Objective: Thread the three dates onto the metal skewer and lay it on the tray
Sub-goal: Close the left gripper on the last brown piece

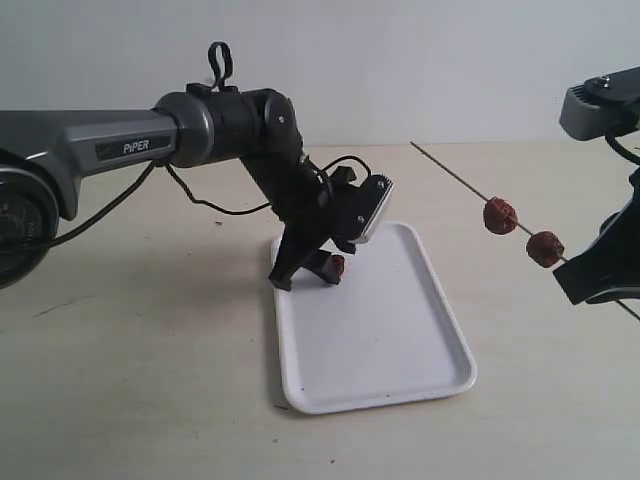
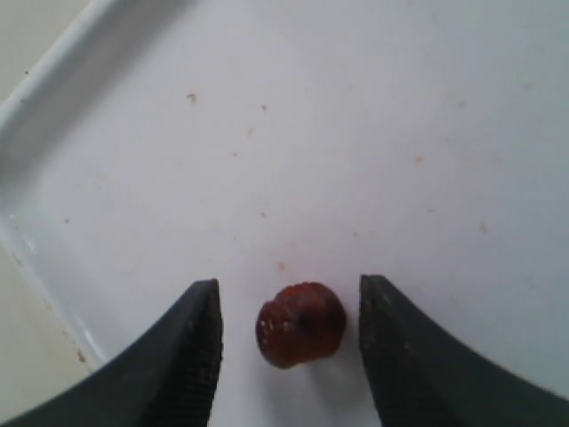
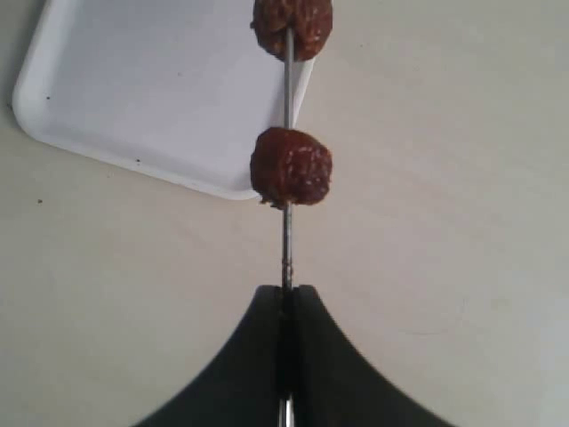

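Note:
One loose date lies on the white tray near its far left corner, also seen as a date in the exterior view. My left gripper is open, its fingers on either side of that date without touching it. My right gripper is shut on the metal skewer, held in the air right of the tray. Two dates are threaded on the skewer, which points up and left. The right wrist view shows the same two dates.
The tray sits on a pale tabletop. The left arm reaches in from the left with a loose black cable. The right arm's body fills the right edge.

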Robot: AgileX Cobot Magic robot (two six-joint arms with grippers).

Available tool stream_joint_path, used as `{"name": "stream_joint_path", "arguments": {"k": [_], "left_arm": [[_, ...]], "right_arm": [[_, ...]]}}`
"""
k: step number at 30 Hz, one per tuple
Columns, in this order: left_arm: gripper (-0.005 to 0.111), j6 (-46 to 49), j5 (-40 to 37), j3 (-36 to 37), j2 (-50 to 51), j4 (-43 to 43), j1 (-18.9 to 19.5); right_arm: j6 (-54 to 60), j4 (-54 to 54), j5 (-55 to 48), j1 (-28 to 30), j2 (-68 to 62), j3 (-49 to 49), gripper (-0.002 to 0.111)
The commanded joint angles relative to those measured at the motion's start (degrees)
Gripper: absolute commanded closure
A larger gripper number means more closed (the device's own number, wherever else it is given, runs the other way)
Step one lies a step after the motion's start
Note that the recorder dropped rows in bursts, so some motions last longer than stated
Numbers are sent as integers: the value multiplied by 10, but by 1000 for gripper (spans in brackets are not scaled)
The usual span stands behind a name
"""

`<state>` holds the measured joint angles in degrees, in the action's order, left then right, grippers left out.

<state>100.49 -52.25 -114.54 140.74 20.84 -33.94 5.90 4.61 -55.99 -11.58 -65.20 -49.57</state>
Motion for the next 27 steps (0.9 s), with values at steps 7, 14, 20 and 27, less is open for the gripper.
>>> {"name": "stream_joint_path", "arguments": {"k": [7, 14, 20, 27], "left_arm": [[58, -5, -29, -1, -2, 0, 10], [63, -5, -27, -1, -2, 26, 10], [70, -28, -27, -1, -2, 25, 10], [89, -28, -25, -1, -2, 18, 10]], "right_arm": [[5, -6, 2, -1, 4, 0, 108], [5, -5, 1, -1, 4, 0, 108], [5, -5, -1, -1, 4, 0, 108], [5, -5, -1, -1, 4, 0, 108]]}}
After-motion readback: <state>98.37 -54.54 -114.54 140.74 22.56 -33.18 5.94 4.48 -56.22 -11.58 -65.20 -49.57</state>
